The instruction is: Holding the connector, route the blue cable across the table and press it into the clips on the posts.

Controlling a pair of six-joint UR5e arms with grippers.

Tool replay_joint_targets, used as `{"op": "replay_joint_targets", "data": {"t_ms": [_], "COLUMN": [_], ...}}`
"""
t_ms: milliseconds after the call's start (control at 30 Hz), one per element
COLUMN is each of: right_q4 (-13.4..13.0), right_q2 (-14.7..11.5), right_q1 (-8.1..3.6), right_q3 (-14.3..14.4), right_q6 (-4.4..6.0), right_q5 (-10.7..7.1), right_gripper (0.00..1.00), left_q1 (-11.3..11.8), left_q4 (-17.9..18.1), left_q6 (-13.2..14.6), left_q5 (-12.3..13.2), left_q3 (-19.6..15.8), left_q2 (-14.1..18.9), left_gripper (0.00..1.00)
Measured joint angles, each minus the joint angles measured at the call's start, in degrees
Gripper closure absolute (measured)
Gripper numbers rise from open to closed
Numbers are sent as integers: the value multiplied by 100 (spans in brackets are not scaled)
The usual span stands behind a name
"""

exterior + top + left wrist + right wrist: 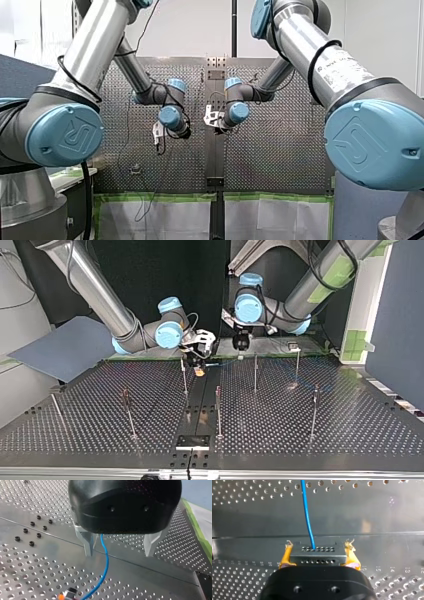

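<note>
The main risk, as I judge it, is at the connector (318,555). My right end effector (319,544) is clamped on it by its two short sides only, and the yellow pads (287,555) look frayed at their tips. If the blue cable (307,512) comes under tension during routing, the connector may turn between the pads or slide out.

A second risk is at my left end effector (119,553). Its metal fingers (88,542) are apart, and the cable hangs between them, but much closer to one finger than to the other. If they close from this position, the cable could be pinched at the edge or escape to the side. Then there is no guide for pressing it in.

The cable also runs low over the counter (300,430) – it could catch on the nearest post (184,375) when the arms travel.

The connector is in the grasp of my right end effector, just above the counter's middle strip, at the far side in the top view. The cable leaves it straight ahead and passes up through my left end effector. The clips on the posts are too small to read.
</note>
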Motion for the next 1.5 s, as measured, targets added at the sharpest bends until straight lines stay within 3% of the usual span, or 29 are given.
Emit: {"op": "replay_joint_targets", "data": {"t_ms": [200, 433, 633, 900, 933, 967, 1000, 1033, 1067, 1100, 1167, 1500], "right_q4": [-3, -8, -11, -18, -18, -18, -19, -21, -22, -24, -25, -18], "right_q2": [1, 1, 1, 1, 1, 1, 1, 1, 1, 1, 1, -4], "right_q1": [-15, -28, -44, -57, -57, -57, -57, -57, -57, -57, -57, -59], "right_q3": [0, -1, -1, 0, 0, 0, 0, -1, -1, -1, 0, -1], "right_q6": [0, 0, 16, 26, 26, 26, 26, 27, 28, 29, 29, 22], "right_q5": [-6, -12, -15, -19, -20, -20, -20, -19, -18, -17, -16, -23], "right_gripper": [100, 100, 100, 100, 100, 100, 100, 100, 100, 100, 100, 100], "left_q1": [-33, -23, -63, -107, -115, -123, -134, -142, -148, -154, -159, -187], "left_q4": [133, 152, 12, -169, -181, -191, -200, -206, -208, -206, -194, -145], "left_q6": [-50, -148, -124, -88, -73, -60, -46, -38, -32, -26, -18, -22], "left_q5": [-124, -200, -151, -277, -303, -327, -353, -368, -380, -392, -404, -428], "left_q3": [241, 467, 589, 730, 737, 741, 746, 747, 748, 748, 749, 821], "left_q2": [-239, -292, -469, -713, -718, -721, -723, -724, -724, -724, -723, -722], "left_gripper": [0, 0, 0, 4, 22, 33, 33, 45, 66, 66, 96, 100]}}
